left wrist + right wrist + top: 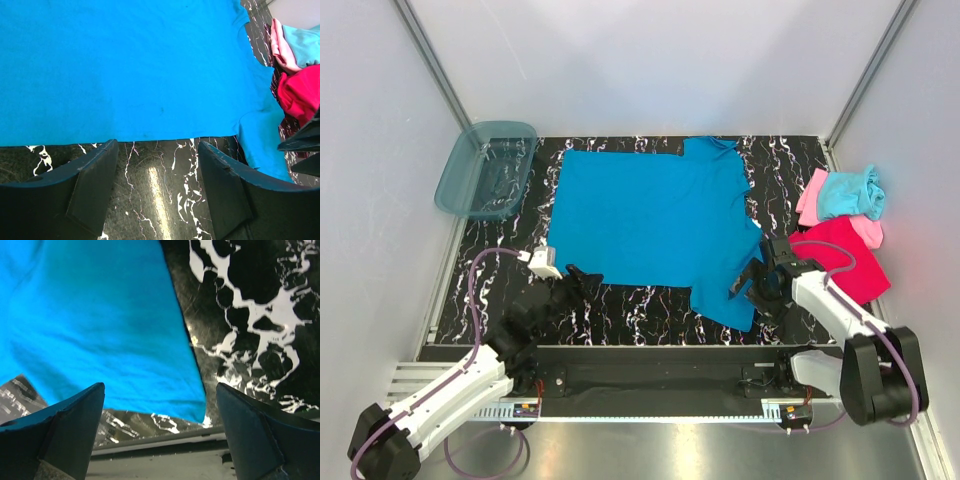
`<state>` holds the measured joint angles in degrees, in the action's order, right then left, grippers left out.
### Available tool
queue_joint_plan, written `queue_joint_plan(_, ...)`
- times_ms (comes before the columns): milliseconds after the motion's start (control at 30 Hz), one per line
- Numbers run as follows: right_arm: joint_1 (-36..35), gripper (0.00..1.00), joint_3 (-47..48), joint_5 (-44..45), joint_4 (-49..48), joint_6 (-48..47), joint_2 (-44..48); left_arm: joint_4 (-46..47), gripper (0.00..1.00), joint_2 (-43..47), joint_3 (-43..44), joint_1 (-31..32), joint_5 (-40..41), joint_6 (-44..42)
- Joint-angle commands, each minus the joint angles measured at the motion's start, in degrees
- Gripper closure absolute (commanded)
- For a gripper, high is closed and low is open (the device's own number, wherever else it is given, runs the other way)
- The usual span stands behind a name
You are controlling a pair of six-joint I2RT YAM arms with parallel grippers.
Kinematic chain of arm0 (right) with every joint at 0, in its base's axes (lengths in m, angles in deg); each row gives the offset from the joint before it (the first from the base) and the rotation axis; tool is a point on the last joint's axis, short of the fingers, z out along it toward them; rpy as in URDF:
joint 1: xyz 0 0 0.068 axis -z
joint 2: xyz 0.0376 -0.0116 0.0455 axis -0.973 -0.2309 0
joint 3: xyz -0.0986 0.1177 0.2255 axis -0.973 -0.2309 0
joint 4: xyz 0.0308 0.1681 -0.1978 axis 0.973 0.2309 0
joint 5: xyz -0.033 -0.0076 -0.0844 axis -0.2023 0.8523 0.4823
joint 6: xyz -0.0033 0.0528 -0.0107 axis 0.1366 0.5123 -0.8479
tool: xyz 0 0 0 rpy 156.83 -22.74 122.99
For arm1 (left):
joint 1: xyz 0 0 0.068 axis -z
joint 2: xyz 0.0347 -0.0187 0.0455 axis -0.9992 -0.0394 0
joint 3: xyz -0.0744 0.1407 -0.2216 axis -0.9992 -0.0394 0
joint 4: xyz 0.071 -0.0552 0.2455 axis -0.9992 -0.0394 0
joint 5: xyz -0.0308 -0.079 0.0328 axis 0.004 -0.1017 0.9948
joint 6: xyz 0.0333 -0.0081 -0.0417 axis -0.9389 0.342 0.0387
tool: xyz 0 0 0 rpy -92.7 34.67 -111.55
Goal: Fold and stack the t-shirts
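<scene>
The medium blue t-shirt (650,220) lies spread flat on the black marbled table, one sleeve reaching toward the near right. My left gripper (582,275) is open and empty just in front of the shirt's near hem (150,135), over bare table. My right gripper (748,285) is open and empty by the near-right sleeve (100,330), whose end lies between its fingers. The magenta-red t-shirt (845,258), light pink t-shirt (815,195) and light aqua t-shirt (850,192) lie piled at the right edge.
A translucent teal plastic bin (486,168) stands at the far left corner. White walls close in the table on three sides. The metal rail (650,385) with the arm bases runs along the near edge.
</scene>
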<state>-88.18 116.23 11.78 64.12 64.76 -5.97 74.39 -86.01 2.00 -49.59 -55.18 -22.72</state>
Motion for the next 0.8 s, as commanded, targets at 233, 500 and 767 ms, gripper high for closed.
queue_joint_plan(233, -0.2, 0.03, 1.3, -1.9, -6.0, 2.3, -3.6, 2.2, 0.30, -0.7, 0.8, 0.1, 0.0, -0.1)
queue_joint_plan(500, -0.2, 0.54, 1.6, -2.1, -6.0, 2.5, -3.0, 1.3, 0.30, 0.2, 0.7, 0.1, 0.9, -0.1)
queue_joint_plan(767, -0.2, 1.00, 1.5, 0.5, -4.3, 3.5, 0.6, 1.0, 0.30, 0.5, 0.6, 0.1, 1.4, -0.1)
